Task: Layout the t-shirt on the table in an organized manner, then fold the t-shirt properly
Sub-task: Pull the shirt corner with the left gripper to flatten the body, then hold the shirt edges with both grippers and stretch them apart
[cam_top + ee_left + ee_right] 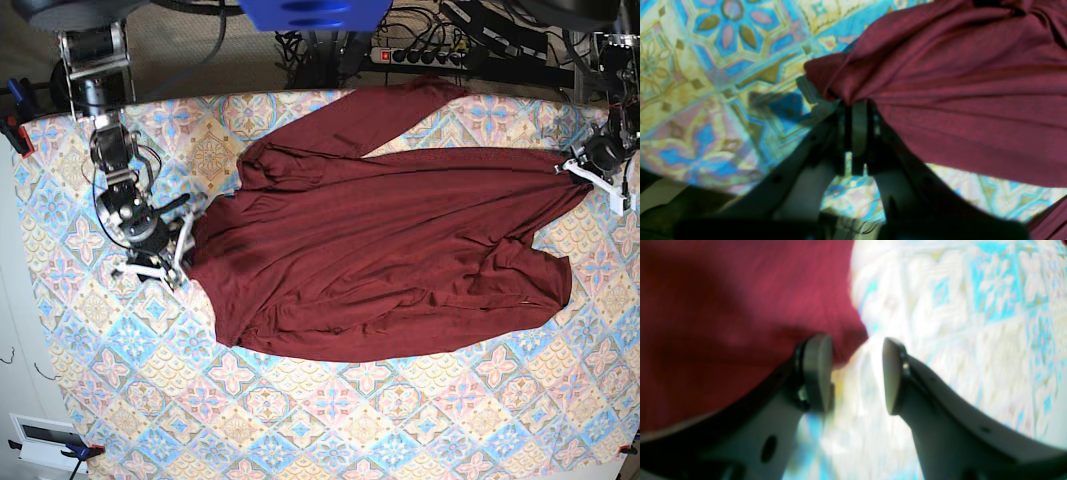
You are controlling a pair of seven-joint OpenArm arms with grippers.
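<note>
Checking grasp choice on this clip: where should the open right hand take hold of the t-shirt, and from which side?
Probably the t-shirt's bare edge beside the right hand, coming in from the tablecloth side so one pad slips under. The cloth lies flat and thin there, and the open pads already straddle that edge. The left hand is shut on the opposite end, so a pull would spread it.

One t-shirt (380,250), one table (330,420), two tools: left (856,110), right (857,373).
</note>
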